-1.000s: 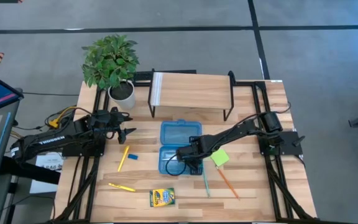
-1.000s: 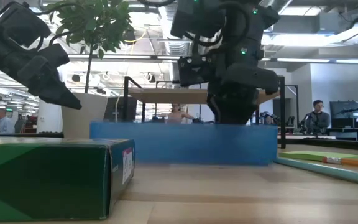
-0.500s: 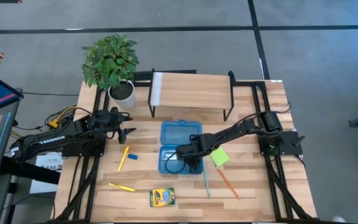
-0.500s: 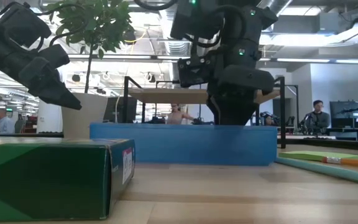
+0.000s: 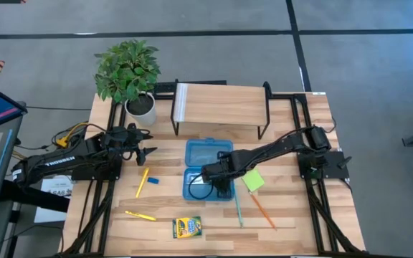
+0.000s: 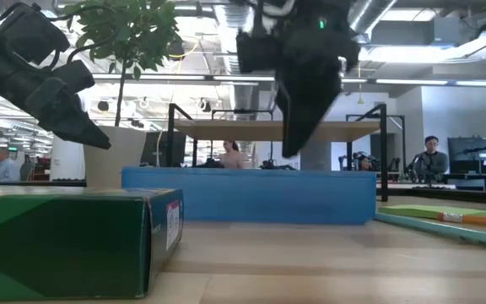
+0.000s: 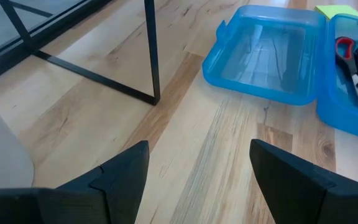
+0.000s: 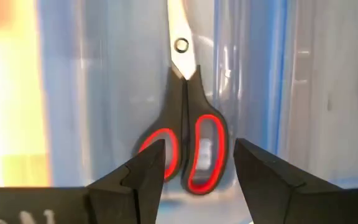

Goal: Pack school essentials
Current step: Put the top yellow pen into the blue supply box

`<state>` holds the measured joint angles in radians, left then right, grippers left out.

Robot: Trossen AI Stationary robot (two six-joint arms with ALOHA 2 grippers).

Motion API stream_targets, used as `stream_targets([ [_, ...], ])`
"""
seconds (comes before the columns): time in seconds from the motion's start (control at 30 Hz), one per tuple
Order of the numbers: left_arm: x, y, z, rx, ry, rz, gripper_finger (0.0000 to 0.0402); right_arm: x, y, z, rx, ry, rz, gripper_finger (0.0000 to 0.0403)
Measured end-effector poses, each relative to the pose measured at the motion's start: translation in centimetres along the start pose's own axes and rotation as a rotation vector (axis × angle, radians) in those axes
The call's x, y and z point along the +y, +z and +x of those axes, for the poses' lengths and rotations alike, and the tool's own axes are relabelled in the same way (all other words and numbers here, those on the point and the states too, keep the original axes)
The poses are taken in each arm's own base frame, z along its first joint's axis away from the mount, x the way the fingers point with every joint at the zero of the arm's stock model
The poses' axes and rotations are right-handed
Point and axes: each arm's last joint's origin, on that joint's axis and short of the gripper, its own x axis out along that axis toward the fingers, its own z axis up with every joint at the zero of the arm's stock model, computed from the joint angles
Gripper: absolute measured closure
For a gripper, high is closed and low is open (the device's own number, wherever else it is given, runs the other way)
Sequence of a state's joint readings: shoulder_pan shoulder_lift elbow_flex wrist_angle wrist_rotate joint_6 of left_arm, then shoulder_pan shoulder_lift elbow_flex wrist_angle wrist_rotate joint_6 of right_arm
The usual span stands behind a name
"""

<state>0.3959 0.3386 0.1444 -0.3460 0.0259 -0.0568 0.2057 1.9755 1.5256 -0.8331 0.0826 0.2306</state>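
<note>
red-handled scissors (image 8: 188, 134) lie in blue case (image 5: 192, 192); right hand (image 8: 194, 165) apart above them, left hand (image 7: 194, 174) apart w/ nothing.

The scissors (image 7: 355, 61) are cut off by the left wrist view's edge, blades partly unseen.

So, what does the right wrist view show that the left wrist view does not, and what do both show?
Only the right wrist view shows the red-handled scissors lying between the open right gripper fingers. Only the left wrist view shows the whole empty lid half of the blue case, the black shelf leg, the sticky-note pad and the open left gripper. Both show the scissors inside the blue case.
</note>
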Motion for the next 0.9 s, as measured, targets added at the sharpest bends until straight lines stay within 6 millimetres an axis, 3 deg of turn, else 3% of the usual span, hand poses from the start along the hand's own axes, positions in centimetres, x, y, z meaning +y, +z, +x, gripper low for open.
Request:
stream_targets([
  [0.13, 0.0, 0.0, 0.0, 0.002, 0.004, 0.0, 0.0134, 0.7, -0.4, -2.5, -0.047, -0.021, 0.018, 0.0199],
  [0.4, 0.0, 0.0, 0.0, 0.002, 0.008, 0.0, 0.0134, 3.4, -5.7, -6.2, -0.168, -0.145, 0.106, 0.0198],
  [0.63, 0.0, 0.0, 0.0, 0.001, 0.012, -0.001, 0.0134, 5.4, -9.2, -7.6, -0.409, -0.125, 0.18, 0.0205],
  [0.9, 0.0, 0.0, 0.0, 0.001, 0.011, -0.001, 0.0134, 6.7, -11.3, -7.6, -0.654, -0.07, 0.197, 0.0207],
])
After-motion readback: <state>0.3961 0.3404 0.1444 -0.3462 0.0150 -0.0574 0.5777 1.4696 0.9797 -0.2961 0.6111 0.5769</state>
